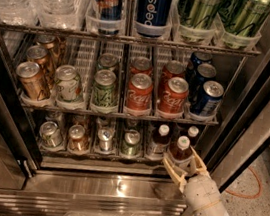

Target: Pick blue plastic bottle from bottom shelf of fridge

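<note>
Grasp step: gripper (180,158) at the right end of the fridge's (261,93) bottom shelf (92,155).
Fingers closed on the front blue plastic bottle (182,146). Next: lift clear of the neighbouring bottle (160,138).

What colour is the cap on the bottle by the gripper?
White cap, camera view; the closed gripper holds the bottle.

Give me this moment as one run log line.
phase: grasp | gripper: closed on blue plastic bottle | bottle: upright on bottom shelf, front right
</note>
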`<state>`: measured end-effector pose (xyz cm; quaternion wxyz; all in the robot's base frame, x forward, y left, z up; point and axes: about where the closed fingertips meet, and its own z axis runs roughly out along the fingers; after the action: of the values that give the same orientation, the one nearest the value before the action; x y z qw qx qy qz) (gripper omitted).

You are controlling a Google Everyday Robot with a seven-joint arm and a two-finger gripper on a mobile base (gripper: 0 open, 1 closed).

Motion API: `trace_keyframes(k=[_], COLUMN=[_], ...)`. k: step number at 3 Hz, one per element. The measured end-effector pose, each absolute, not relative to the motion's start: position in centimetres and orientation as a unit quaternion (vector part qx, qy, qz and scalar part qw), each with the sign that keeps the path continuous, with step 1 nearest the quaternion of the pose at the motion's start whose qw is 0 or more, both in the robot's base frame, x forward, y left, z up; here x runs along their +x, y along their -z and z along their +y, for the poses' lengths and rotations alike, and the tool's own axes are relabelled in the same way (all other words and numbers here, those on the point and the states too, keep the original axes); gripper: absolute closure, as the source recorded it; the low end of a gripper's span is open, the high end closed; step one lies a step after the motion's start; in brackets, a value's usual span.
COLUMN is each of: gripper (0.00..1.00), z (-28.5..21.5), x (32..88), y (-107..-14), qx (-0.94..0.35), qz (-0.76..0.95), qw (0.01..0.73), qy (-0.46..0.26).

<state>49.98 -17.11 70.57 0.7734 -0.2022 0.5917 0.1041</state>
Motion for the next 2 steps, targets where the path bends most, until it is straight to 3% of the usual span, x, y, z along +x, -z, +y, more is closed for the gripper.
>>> trace_keyframes(k=[2], gripper=[1.0], z=[-17.63], x=[49.74], y=[-69.58], qx=[-0.198], qz=[0.597], qw=[0.769], qy=[-0.114])
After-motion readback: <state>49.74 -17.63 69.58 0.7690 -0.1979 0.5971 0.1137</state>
